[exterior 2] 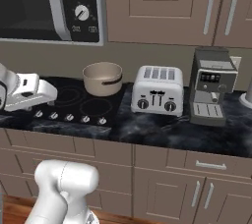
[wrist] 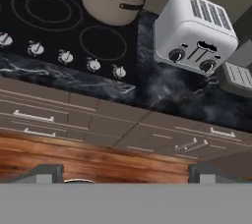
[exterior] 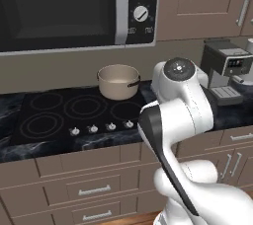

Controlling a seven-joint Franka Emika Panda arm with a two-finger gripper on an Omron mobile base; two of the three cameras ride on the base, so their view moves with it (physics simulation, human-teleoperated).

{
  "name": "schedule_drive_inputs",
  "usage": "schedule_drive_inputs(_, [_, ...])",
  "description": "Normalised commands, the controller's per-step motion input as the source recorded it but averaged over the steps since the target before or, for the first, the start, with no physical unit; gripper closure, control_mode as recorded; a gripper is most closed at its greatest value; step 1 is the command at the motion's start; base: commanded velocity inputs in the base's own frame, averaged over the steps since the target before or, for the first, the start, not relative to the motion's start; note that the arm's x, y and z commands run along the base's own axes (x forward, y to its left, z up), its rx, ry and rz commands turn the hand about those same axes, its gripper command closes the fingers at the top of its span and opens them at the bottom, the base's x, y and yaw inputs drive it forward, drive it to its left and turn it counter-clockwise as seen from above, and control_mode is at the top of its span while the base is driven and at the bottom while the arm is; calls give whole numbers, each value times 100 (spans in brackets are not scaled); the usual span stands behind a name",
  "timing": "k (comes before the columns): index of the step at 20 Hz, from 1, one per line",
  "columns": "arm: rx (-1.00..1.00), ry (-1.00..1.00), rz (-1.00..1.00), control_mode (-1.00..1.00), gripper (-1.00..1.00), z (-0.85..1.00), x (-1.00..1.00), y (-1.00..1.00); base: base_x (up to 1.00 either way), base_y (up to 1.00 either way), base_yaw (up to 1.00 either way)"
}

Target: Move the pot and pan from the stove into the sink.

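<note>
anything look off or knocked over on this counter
Nothing stands out. The pot sits upright on the stove's back right burner, and the toaster and coffee machine stand square on the counter, with no spills or damage showing.

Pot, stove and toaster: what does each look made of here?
Pot: likely enamelled or coated metal, judging by its matte beige walls, pale inside and dark side handle. Stove: smooth black glass, flat with grey printed rings and small silver knobs. Toaster: probably painted or brushed metal, with a pale, softly shaded shell and dark dials. All rendered, so finishes are approximate.
</note>
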Motion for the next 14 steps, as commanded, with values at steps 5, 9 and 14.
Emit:
schedule_drive_inputs(5, [-11, -7, 16, -100, -100, -11, 33, 0, 0, 0, 0])
schedule_drive_inputs(9, [-7, -8, 14, -100, -100, -1, 45, 0, 0, 0, 0])
schedule_drive_inputs(14, [-8, -7, 10, -100, -100, 0, 44, 2, 0, 0, 0])
